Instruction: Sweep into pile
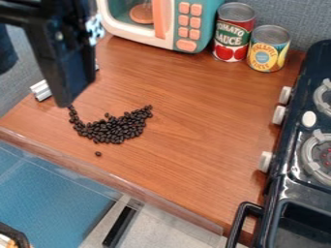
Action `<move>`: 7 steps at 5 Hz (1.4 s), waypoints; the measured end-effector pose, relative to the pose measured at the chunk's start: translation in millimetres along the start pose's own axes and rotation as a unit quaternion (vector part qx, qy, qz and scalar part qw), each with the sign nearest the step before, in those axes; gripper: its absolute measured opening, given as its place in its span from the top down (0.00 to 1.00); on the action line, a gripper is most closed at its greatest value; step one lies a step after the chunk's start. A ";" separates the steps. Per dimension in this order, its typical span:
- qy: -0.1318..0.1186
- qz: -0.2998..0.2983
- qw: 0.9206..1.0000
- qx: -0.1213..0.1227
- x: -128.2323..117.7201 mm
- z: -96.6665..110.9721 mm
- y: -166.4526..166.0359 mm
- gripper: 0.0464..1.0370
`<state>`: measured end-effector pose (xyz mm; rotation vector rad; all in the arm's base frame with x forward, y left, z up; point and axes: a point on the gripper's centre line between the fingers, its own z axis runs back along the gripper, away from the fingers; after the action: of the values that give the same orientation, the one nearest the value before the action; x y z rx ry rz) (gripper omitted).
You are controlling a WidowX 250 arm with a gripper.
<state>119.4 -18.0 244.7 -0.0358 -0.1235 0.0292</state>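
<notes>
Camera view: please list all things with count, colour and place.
Beans: many, dark, left of centre
Stray bean: one, dark, below them
Toy microwave: one, teal, white, orange, top
Cans: two, red; yellow and blue, top right
Toy stove: one, black, right
Metal piece: one, silver, left
Counter: one, brown, centre
Wall: one, grey, behind
Surface: one, blue, lower left
Bar: one, black, bottom
Rimmed object: one, black, bottom left
Arm: one, black, upper left
Gripper: one, black, left
</notes>
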 end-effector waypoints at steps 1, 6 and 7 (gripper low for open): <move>0.003 -0.005 1.000 -0.002 -0.6 -2.6 -0.4 0.04; -0.043 -0.099 0.994 0.016 83.8 -102.7 98.0 0.04; -0.027 -0.109 0.994 0.005 104.9 -114.3 125.7 0.04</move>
<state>234.3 107.0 139.5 -0.0103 -0.1814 -0.1878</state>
